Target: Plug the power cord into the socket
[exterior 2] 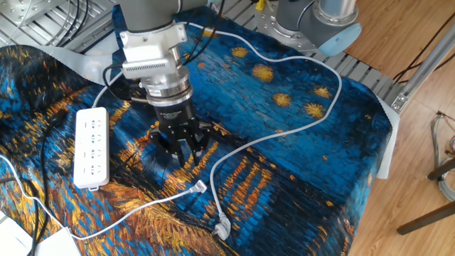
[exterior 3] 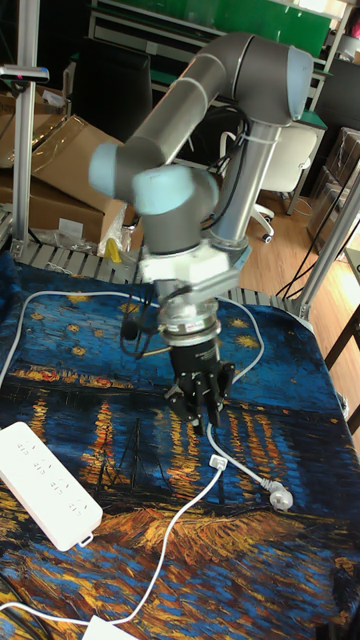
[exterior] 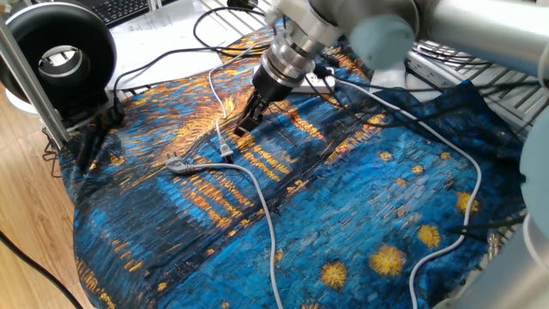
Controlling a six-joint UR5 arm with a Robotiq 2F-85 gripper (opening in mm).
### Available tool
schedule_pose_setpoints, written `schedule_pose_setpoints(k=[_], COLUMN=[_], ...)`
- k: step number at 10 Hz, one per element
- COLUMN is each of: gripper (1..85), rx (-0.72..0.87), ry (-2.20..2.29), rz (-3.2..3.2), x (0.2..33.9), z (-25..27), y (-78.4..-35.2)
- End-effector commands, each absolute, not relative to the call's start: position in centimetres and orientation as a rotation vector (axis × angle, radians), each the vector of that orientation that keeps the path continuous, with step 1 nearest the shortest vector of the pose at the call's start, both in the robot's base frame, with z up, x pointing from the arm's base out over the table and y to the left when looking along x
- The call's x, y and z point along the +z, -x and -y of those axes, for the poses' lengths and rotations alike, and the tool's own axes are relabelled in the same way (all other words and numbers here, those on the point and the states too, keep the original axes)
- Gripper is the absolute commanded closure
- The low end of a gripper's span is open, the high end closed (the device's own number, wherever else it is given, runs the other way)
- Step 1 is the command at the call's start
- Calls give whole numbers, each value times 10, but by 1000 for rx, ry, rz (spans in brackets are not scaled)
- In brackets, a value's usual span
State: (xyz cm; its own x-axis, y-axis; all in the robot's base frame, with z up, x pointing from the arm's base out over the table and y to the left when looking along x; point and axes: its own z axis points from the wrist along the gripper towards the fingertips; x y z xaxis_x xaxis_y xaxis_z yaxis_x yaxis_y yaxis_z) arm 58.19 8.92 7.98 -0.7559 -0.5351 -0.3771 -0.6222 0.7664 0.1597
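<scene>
The power cord's small pale plug (exterior 2: 200,187) lies loose on the blue painted cloth, its thin white cable trailing to the lower left. The same plug (exterior: 225,149) (exterior 3: 214,461) rests just below my fingertips in the other views. My gripper (exterior 2: 180,152) (exterior: 244,125) (exterior 3: 204,412) hangs over the cloth a short way above and left of the plug, open, holding nothing. The socket (exterior 2: 92,148) (exterior 3: 45,485), a long white power strip, lies flat to one side of the gripper. In one fixed view my arm hides part of the socket.
A thicker grey cable ends in a grey plug (exterior 2: 222,229) (exterior: 177,165) (exterior 3: 277,495) close to the pale plug. Black cables (exterior: 377,120) cross the cloth behind the arm. A round black device (exterior: 56,56) on a stand sits at the table's corner.
</scene>
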Motion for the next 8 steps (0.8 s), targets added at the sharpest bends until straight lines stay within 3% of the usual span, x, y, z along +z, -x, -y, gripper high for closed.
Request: schedule_pose_setpoints(k=[1,4,6,8], gripper=[530,510,453,527], rx=[200,227,91,127], ry=[945,1256,1377,1402], rz=[-2775,-2769,-2758,-2747], x=[94,77,75,76], z=[-105,-126,-104,-98], y=[-575,-536,-535,-531])
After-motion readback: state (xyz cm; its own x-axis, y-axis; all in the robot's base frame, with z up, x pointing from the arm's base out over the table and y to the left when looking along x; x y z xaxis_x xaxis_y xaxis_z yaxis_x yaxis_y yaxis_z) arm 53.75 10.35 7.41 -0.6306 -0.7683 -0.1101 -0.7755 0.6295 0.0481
